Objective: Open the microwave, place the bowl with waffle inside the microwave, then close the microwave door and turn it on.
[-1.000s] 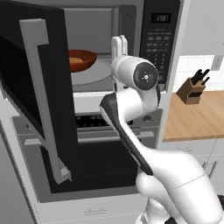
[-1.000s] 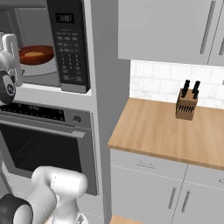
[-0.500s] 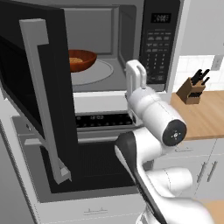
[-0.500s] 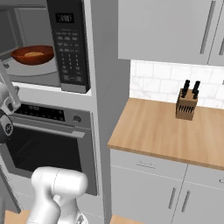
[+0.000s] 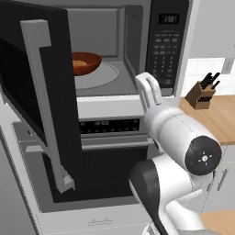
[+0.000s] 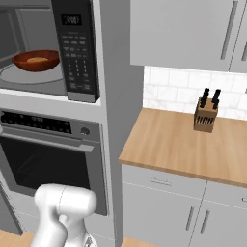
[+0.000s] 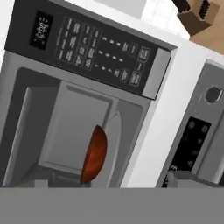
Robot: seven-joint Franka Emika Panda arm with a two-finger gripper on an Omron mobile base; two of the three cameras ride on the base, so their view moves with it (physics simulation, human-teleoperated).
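bowl with waffle (image 5: 85,63) inside microwave (image 6: 53,48) | microwave door (image 5: 39,98) open | claw (image 5: 149,89) released

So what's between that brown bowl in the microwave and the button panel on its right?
Just bare turntable glass and grey cavity floor. In the right base view, nothing stands between the bowl with waffle and the keypad panel.

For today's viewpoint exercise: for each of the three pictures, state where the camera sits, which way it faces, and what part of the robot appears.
Left base view: behind-left, facing the open microwave door; white arm and gripper rise lower right.
Right base view: behind-right, facing keypad, oven, counter; arm lower left.
Hand view: rolled, facing the microwave.
All three share the bowl with waffle and knife block.
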